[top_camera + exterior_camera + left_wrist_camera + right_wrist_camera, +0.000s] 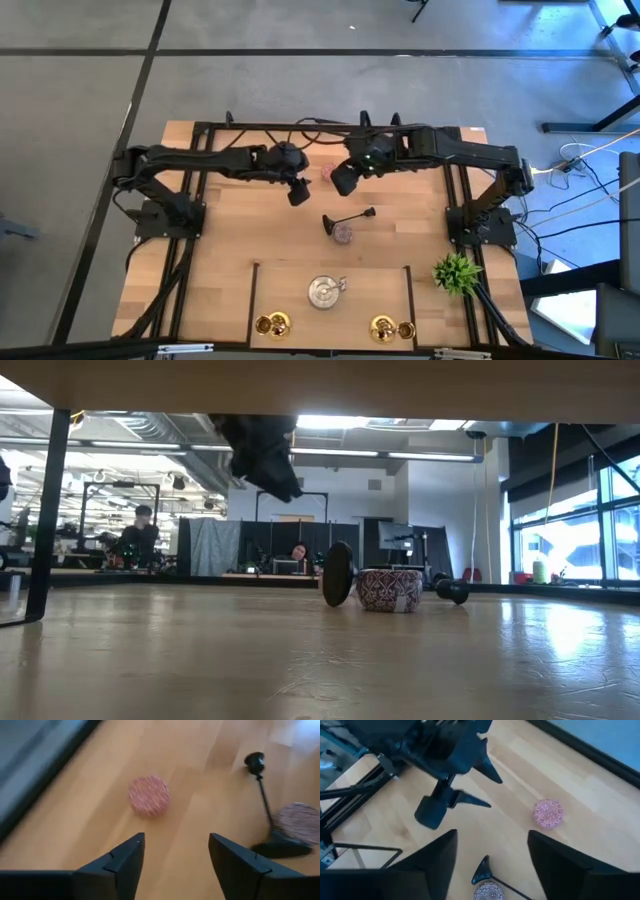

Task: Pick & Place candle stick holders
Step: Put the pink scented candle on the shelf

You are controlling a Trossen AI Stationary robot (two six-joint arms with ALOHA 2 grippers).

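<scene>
The left gripper [175, 857] hangs open above the wood table [220, 240], aimed at a pink glittery round holder [149, 795] which stands free, just ahead of its fingers. The right gripper [490, 865] is also open and holds nothing, close beside the left one over the far middle of the table. A black thin-stem holder [348, 217] lies tipped beside a second glittery holder [343, 234]. I judge the risk is that the two arms collide, or that a finger pushes the small round holder away and it rolls.
</scene>
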